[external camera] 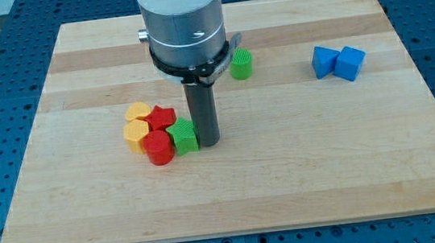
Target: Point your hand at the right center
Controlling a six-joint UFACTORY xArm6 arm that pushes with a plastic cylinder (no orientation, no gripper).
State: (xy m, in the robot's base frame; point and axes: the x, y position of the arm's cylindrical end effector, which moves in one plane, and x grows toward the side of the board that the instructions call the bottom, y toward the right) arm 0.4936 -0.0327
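Your tip (208, 143) rested on the tabletop (305, 185) a little left of the board's middle, touching or just beside the green block (182, 136) on that block's right. The hand was only a straight rod with no jaws, so nothing was spread, pressed together or pinched. Left of the green block sat the rest of the cluster: a red cylinder (157, 147), a second red block (160, 117) and two yellow blocks (138, 112) (136, 132), all packed close.

The goal, the right center of the tabletop, lay far off toward the view's right, at roughly the tip's own height in the view or slightly above it. You would judge the coming move as a long, nearly straight slide rightward, away from the cluster.

That path looked clear: the green cylinder (241, 64) and the two blue blocks (324, 61) (350, 63) stood nearer the view's top, above the line
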